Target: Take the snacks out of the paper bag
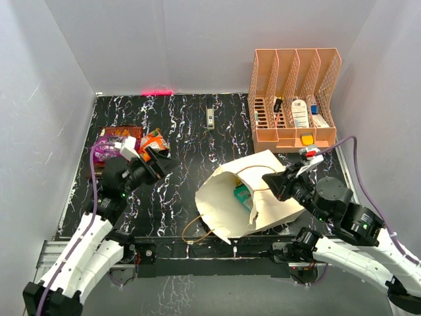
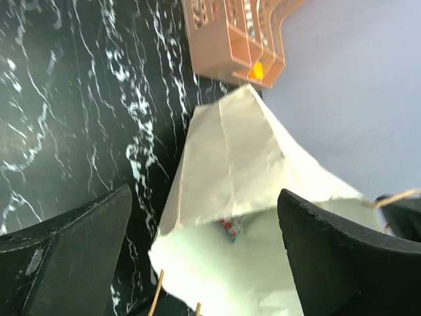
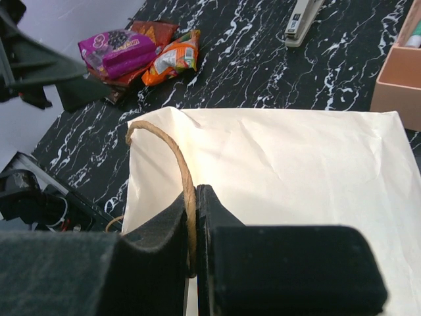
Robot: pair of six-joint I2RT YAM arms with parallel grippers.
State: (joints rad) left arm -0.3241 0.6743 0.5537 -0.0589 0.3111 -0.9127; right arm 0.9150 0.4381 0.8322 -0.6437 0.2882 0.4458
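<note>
Two jaws of the right gripper (image 3: 196, 197) are pressed tight together, pinching the thin brown cord handle (image 3: 172, 148) of the paper bag (image 3: 296, 171); the cord loops up and left from the pinch to the bag's rim. The bag lies on its side on the desk (image 1: 191, 141), under and beyond these jaws. It is cream-tan and creased, its mouth gapes toward the left arm, and a green packet (image 1: 243, 194) shows inside the mouth. The left gripper (image 1: 158, 161) hovers well apart from the bag over the desk's left side, its jaws spread wide with nothing between them, pointed toward the bag's mouth. Just behind it, outside the bag, lie a purple packet (image 1: 105, 150), an orange packet (image 1: 154, 139) and a dark brown packet (image 1: 122, 131), touching one another in a small heap. A stapler (image 1: 210, 118) lies farther back, and a peach file organiser (image 1: 293, 99) stands in the far right corner, near the bag.
</note>
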